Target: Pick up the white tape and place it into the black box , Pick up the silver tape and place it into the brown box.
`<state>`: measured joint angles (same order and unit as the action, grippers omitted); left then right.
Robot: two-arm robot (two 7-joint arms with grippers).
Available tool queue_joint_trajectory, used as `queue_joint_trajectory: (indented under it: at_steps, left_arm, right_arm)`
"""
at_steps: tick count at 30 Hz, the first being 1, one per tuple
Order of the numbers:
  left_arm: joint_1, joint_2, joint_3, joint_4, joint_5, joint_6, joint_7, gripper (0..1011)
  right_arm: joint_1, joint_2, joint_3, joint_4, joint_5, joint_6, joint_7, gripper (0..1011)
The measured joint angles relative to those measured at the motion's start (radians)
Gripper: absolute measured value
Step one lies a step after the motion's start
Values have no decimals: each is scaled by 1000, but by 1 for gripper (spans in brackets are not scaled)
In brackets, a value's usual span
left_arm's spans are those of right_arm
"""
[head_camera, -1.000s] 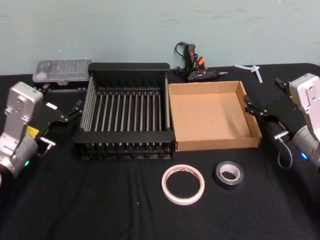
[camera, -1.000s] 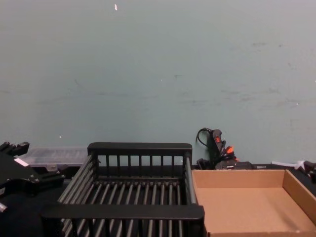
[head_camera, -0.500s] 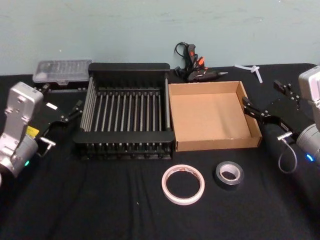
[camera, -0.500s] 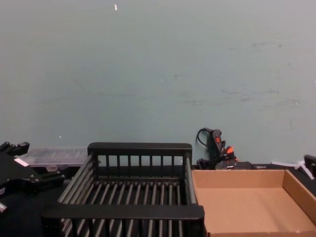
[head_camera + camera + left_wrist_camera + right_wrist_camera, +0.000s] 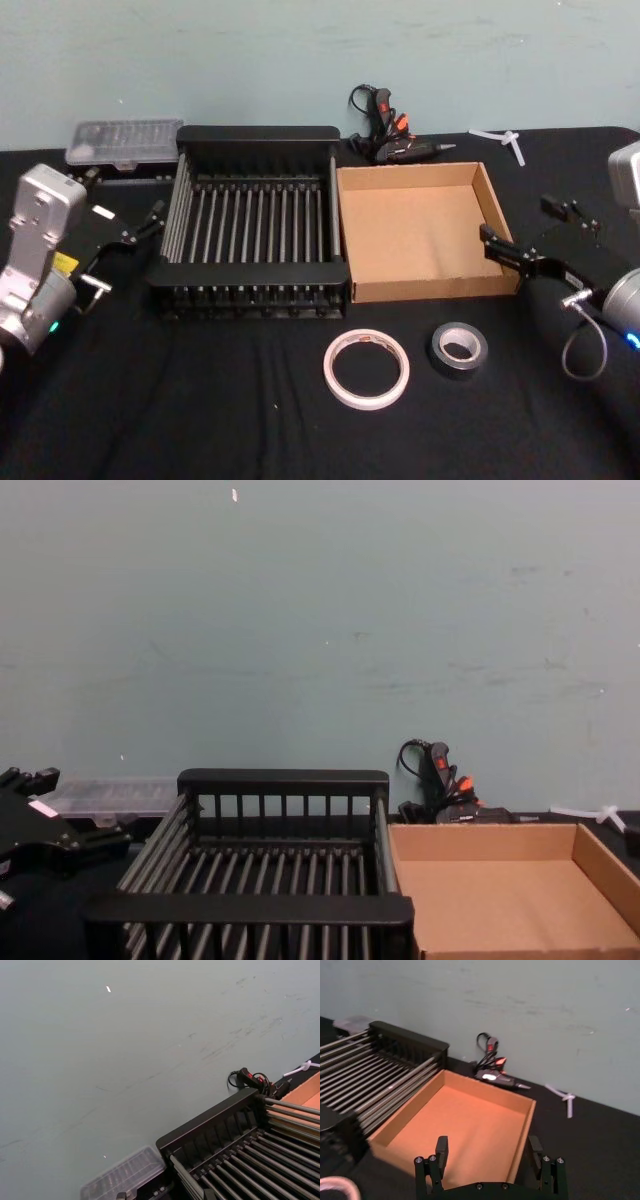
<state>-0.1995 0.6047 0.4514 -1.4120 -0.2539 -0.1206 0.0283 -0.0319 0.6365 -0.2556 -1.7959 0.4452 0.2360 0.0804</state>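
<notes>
Head view: you have both boxes side by side at the middle of the black worktop (image 5: 200, 400).
Black box (image 5: 250, 143): holds nothing; its right wall touches the brown box.
Brown box (image 5: 421, 292): holds nothing.
White tape (image 5: 366, 368): flat on the worktop, in front of the seam between the boxes.
Silver tape (image 5: 459, 349): just right of the white tape, apart from it.
Behind the boxes: a glue gun (image 5: 392, 140) and a clear plastic case (image 5: 125, 142).
Right gripper (image 5: 533, 238): fingers wide apart, beside the brown box's right wall, holding nothing.
Left gripper (image 5: 128, 232): beside the black box's left wall; its fingers are wide apart.
</notes>
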Motion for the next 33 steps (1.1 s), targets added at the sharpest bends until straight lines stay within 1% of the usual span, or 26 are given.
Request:
queue_joint_trajectory:
  at_steps: [6, 12, 23, 28, 33]
  left_arm:
    - [0, 0, 0, 0, 0, 0, 0, 1001]
    - [0, 0, 0, 0, 0, 0, 0, 1001]
    - [0, 0, 0, 0, 0, 0, 0, 1001]
    - [0, 0, 0, 0, 0, 0, 0, 1001]
    - [0, 0, 0, 0, 0, 0, 0, 1001]
  right_arm:
    - [-47, 10, 22, -56, 18, 58, 16, 1002]
    - [-84, 9, 40, -96, 26, 100, 21, 1002]
    - [-131, 0, 61, -135, 29, 162, 28, 1002]
    - [-155, -5, 72, -152, 30, 211, 32, 1002]
    - [-173, -13, 80, -162, 33, 247, 31, 1002]
